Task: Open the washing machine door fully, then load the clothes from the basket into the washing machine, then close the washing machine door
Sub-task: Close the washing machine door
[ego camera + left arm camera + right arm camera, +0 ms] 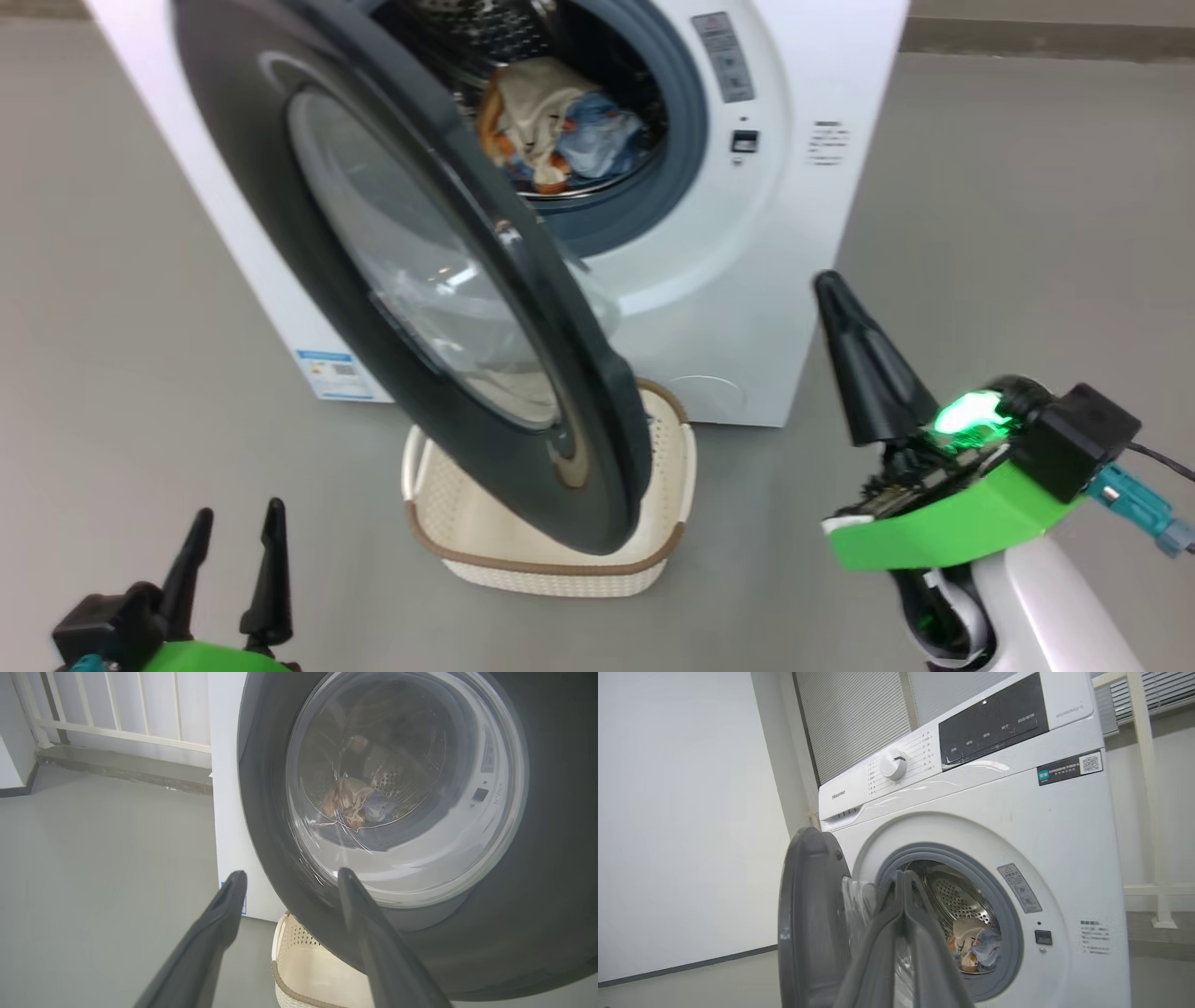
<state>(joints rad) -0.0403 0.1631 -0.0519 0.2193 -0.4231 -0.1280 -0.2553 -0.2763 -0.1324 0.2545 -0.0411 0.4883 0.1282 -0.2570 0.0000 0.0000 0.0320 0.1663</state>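
Washing machine (794,233) is on the grey floor (1027,233), and its door (308,261) is swung out on the left-side hinge, roughly half open. The outer black face and glass bowl face the robot's left side. The clothes (560,131) are inside the drum, a cream, blue and orange heap low at the bottom behind the grey seal. The basket (560,560) sits on the floor just in front of the machine, directly under the door's lower edge. The door hides part of it, and the part of the inside I can see is bare cream plastic. The left end effector (239,509) is low on the robot's left with its fingers spread wide and nothing between them. From its wrist camera the fingers point at the door's lower outer rim, but they are clear of it and don't touch. The right end effector (826,278) is up on the right, apart from the door's free edge and to the right of the basket. Its fingers are pressed together to a single point and grip nothing. From its wrist camera it points toward the drum opening past the door's inner side. There is a blue label (336,373) at the machine's lower left corner, and a dial (893,764) and dark panel (992,721) sit along the top.
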